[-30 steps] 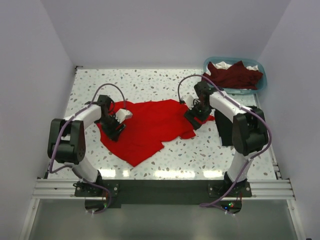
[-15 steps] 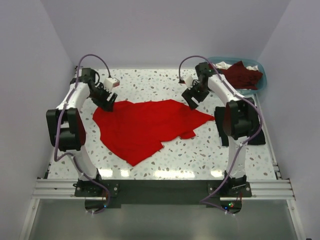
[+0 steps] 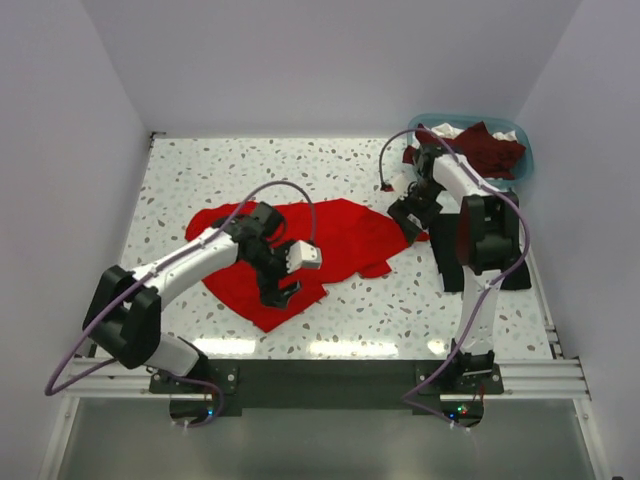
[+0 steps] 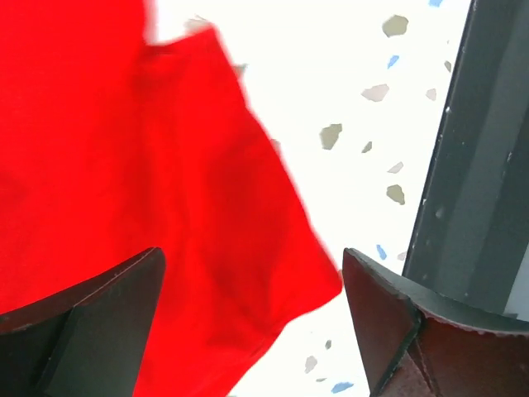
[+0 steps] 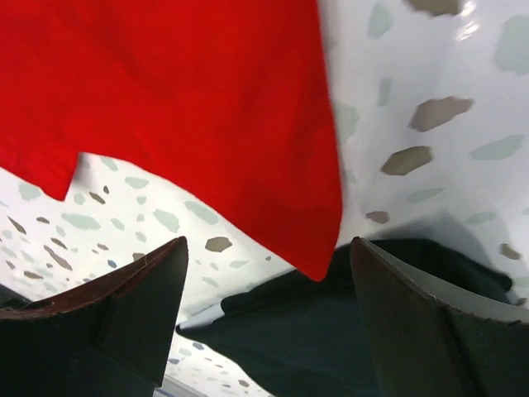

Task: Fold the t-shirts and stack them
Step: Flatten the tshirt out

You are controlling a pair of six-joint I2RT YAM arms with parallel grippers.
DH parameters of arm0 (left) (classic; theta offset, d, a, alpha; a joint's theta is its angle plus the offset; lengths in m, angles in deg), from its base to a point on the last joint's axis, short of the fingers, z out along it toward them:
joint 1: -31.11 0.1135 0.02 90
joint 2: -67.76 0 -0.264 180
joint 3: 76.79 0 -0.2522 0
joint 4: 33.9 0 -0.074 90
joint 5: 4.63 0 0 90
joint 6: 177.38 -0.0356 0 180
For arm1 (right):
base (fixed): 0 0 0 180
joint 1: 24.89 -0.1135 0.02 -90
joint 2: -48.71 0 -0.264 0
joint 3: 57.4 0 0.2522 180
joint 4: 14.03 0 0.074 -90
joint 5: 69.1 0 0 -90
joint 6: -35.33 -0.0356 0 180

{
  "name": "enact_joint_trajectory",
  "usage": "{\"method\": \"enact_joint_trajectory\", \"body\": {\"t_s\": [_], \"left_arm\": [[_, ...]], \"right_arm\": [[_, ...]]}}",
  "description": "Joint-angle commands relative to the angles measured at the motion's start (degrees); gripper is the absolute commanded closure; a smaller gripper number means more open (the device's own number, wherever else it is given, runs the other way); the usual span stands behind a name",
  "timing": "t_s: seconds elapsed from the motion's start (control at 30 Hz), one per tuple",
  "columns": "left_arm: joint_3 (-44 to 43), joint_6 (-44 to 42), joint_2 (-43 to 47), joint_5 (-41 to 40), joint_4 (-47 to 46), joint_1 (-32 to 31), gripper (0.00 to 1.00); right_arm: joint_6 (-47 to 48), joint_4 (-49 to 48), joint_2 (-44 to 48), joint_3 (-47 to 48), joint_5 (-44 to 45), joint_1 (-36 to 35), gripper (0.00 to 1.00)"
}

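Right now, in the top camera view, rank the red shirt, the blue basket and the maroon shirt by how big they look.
1. Red shirt, clearly largest.
2. Blue basket.
3. Maroon shirt, heaped inside it, only slightly smaller; that pair is close.

Cloth on gloss
Matt cloth red t-shirt; glossy speckled table; smooth plastic basket at upper right.

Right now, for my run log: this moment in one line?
red t-shirt: spread on table | left gripper: open, near corner | right gripper: open, right tip
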Motion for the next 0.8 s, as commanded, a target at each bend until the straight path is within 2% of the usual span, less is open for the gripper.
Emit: {"method": "enact_joint_trajectory", "body": {"t_s": [0.0,0.03,0.13,0.2,0.3,0.33,0.4,0.43,0.47,0.5,0.53,0.57,0.63,0.67,0.77], "left_arm": [[5.22,5.22,-0.59,-5.13,-7.96,-5.19,0.06],[5.76,5.84,-0.67,-6.71,-8.49,-6.08,0.02],[7.43,7.69,-1.73,-10.31,-11.12,-8.98,0.00],[8.92,8.83,-3.05,-12.25,-12.97,-9.95,0.00],[10.33,9.62,-4.45,-16.29,-15.17,-10.22,0.08],[10.34,9.80,-5.06,-18.40,-15.35,-10.30,0.20],[10.34,9.97,-5.42,-20.52,-15.44,-10.22,0.37],[10.16,9.80,-4.90,-22.01,-15.70,-10.04,0.56],[9.90,9.63,-3.33,-22.19,-15.09,-9.00,0.64],[7.98,9.10,-2.44,-21.41,-14.30,-7.94,0.70],[6.57,8.84,-1.82,-21.06,-13.25,-6.71,0.90],[4.73,8.66,-0.86,-20.10,-10.28,-3.13,1.00],[-1.86,7.52,-0.06,-14.58,-6.58,1.54,1.00],[-3.71,6.99,1.07,-13.16,-3.95,5.82,1.00],[-9.60,5.15,3.53,-9.72,0.01,11.91,1.00]], "right_arm": [[2.80,2.63,1.91,-1.60,0.47,-0.91,0.18],[2.71,2.11,1.73,-1.95,1.00,-0.91,0.18],[3.41,-0.70,2.52,-5.64,2.75,-0.91,0.18],[3.94,-2.99,2.52,-7.39,4.43,-1.08,0.22],[4.12,-4.31,2.34,-7.58,5.92,-1.34,0.39],[4.12,-4.31,2.52,-7.32,6.01,-1.34,0.51],[4.38,-3.88,3.04,-6.18,6.19,-1.34,0.66],[4.47,-3.18,3.65,-5.56,6.10,-1.34,0.88],[4.47,-2.56,3.83,-3.73,6.01,-1.34,1.00],[4.12,-1.86,4.18,-2.58,5.49,-1.34,1.00],[3.94,-0.55,4.45,-1.18,5.05,-1.34,1.00],[3.59,0.08,5.41,1.36,4.52,-1.34,1.00],[2.98,1.30,6.47,4.01,3.56,-1.34,1.00],[2.45,1.57,7.25,6.72,3.29,-1.34,1.00],[1.31,3.15,9.10,10.86,2.15,-1.34,1.00]]}}
